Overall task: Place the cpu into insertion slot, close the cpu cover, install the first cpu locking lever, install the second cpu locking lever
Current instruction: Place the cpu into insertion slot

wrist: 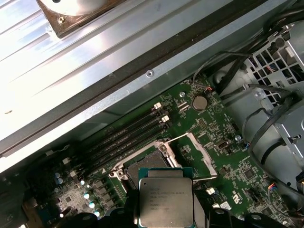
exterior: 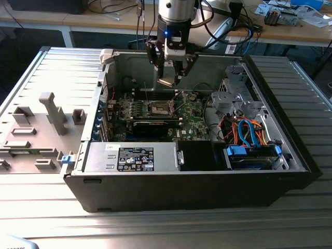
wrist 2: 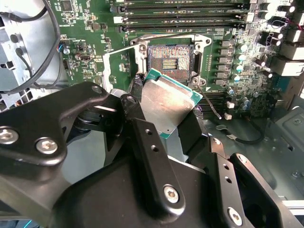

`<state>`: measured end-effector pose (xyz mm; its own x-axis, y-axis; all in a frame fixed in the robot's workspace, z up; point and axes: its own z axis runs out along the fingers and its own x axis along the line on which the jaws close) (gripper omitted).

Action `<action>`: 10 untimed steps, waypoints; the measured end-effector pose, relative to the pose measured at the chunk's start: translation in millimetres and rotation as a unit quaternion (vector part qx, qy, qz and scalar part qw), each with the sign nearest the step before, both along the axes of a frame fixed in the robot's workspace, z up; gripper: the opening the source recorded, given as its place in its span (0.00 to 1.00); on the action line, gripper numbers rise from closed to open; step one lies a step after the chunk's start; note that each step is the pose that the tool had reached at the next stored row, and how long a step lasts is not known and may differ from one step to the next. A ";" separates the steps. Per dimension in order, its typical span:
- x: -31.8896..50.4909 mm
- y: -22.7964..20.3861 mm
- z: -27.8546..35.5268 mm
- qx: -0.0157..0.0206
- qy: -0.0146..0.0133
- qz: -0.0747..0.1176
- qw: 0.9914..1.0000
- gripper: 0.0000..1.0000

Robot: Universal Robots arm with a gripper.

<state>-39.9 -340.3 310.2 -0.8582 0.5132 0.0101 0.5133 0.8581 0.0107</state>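
Black fingers (wrist 2: 152, 156) sit closest to us in the second wrist view, where the gripper (wrist 2: 166, 114) is clamped part way closed on 2 opposite edges of the cpu (wrist 2: 168, 107). We see the chip tilted, silver top up, with its teal rim showing along 2 sides.

In the exterior view the gripper (exterior: 171, 78) holds the cpu (exterior: 167, 82) clear above the board, not touching it. The insertion slot (wrist 2: 169, 61) lies directly beneath, with its dark pin field bare and its silver rim free all round. In the first wrist view the cpu (wrist: 166, 202) overlaps the slot's (wrist: 151, 164) near edge.

We find the cpu cover (wrist: 203, 153) swung open beside the slot, leaving the socket uncovered. Memory slots (wrist: 128, 137) run along the slot's other side, close to its rim.

Around these spreads the green motherboard (exterior: 194, 122), walled in by the open computer case (exterior: 207, 181). A drive cage (exterior: 231, 96) and blue and orange cables (exterior: 249, 132) stand toward the exterior view's right, well apart from the socket.
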 end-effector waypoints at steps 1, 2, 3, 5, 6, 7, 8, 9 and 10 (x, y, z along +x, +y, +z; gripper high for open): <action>0.0 0.0 0.0 0.000 0.000 0.000 1.000 0.54; 0.0 0.0 0.0 0.000 0.000 -0.001 1.000 0.54; 0.0 0.0 -0.1 0.000 0.000 -0.002 1.000 0.54; 0.0 0.0 -0.1 0.000 0.000 -0.003 1.000 0.54; 0.0 0.0 -0.2 0.000 0.000 -0.004 1.000 0.54; 0.0 0.0 -0.2 0.000 0.000 -0.004 1.000 0.54; 0.0 0.0 -0.2 0.000 0.000 -0.005 1.000 0.54; 0.0 0.0 -0.2 0.000 0.000 -0.005 1.000 0.54; 0.0 0.0 -0.3 0.000 0.000 -0.006 1.000 0.54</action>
<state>-39.9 -340.3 310.0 -0.8520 0.5234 0.0101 0.5235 0.8520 0.0107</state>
